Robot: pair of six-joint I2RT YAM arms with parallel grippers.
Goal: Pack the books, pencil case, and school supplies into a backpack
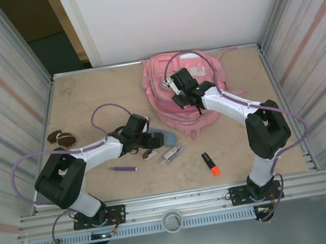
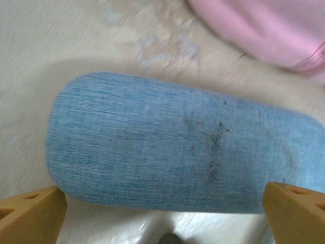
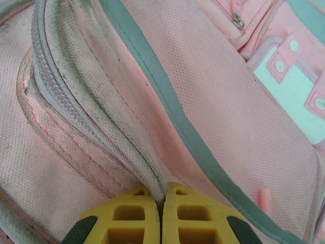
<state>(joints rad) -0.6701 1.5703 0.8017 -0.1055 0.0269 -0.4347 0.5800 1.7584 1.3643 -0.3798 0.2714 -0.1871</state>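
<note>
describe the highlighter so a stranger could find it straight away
Find the big pink backpack at the far side of the table, then come straight toward the near edge. The highlighter lies alone there, stubby and black with an orange end, unlike the thin purple pen further left.

From above I get bright, even light with soft shadows on the counter (image 1: 86, 96). My left wrist view blurs around the pencil case (image 2: 172, 147); the backpack (image 3: 228, 127) weave reads sharp at the right wrist.

Tan table (image 1: 86, 96) w/ pink backpack (image 1: 165, 114), blue pencil case (image 2: 177, 147), pen (image 1: 123, 169), highlighter (image 1: 211, 164), stapler (image 1: 151, 154), clip (image 1: 172, 154), brown lump (image 1: 62, 137).
</note>
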